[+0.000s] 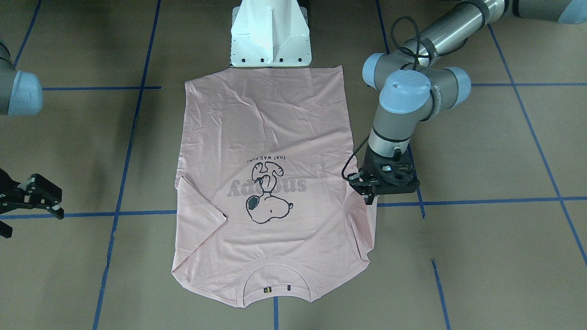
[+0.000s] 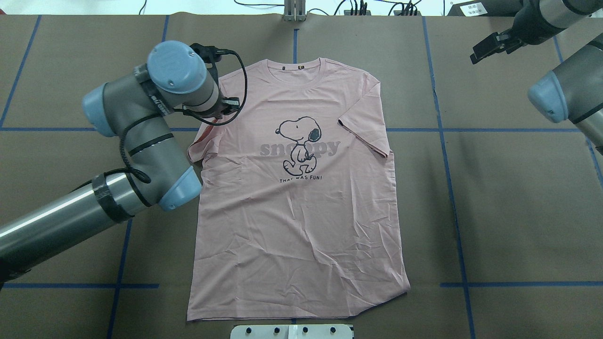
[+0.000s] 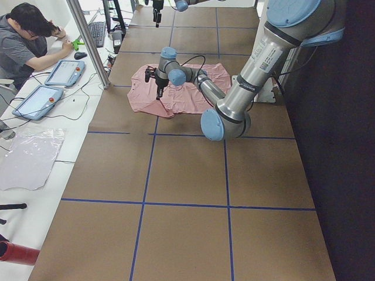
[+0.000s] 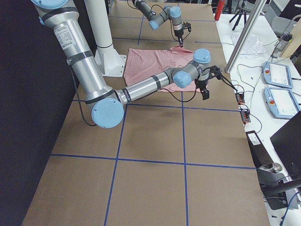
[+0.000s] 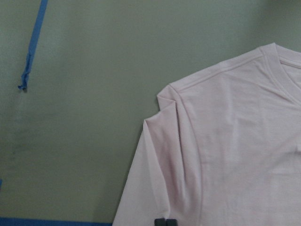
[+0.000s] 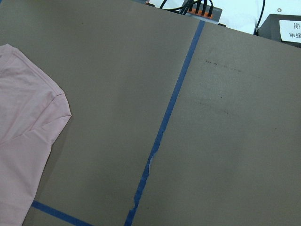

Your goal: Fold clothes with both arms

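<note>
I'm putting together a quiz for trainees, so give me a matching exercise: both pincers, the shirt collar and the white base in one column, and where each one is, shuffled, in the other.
Column one
1. left pincer
2. right pincer
3. collar
4. white base

Column two
A. next to the T-shirt hem
B. over bare table, apart from the T-shirt
C. at the T-shirt's sleeve edge
D. at the T-shirt's end farthest from the robot

Pairs: 1-C, 2-B, 3-D, 4-A
</note>
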`<state>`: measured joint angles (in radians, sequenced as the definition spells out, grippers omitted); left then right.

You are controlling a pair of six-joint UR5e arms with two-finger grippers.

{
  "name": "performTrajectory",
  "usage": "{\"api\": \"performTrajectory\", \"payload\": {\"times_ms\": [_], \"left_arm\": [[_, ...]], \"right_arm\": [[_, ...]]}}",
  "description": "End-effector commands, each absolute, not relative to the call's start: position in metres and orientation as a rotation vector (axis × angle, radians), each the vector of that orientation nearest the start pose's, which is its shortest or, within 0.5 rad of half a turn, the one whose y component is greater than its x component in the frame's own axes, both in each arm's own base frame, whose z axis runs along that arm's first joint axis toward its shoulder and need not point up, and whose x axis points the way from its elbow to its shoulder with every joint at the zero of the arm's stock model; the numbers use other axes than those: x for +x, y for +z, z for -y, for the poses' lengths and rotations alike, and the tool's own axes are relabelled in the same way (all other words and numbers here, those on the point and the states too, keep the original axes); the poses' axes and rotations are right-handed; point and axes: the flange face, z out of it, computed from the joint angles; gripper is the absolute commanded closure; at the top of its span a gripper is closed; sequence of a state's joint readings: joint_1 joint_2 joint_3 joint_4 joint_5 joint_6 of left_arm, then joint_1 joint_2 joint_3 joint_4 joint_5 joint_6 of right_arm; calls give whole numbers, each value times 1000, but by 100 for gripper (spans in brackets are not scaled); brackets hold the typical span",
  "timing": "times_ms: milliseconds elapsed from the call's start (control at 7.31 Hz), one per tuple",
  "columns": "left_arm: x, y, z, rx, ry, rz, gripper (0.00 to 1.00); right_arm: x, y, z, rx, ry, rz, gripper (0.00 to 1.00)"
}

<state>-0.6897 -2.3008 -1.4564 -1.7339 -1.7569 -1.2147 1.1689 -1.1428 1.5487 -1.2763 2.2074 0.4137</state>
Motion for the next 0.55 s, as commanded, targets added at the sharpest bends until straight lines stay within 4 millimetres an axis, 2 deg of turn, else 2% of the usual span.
{"api": "performTrajectory", "payload": {"times_ms": [0, 137, 274, 411], "left_arm": [[553, 232, 573, 187, -299, -710, 100], [555, 237, 575, 193, -282, -698, 65], [555, 235, 574, 211, -202, -683, 1], [550, 223, 571, 209, -190, -675, 0]], "right_arm": [[-191, 385, 638, 391, -215, 833, 0], [-189, 380, 635, 400, -215, 837, 0], [-189, 371, 632, 402, -193, 849, 0], [-191, 359, 627, 402, -165, 867, 0]]}}
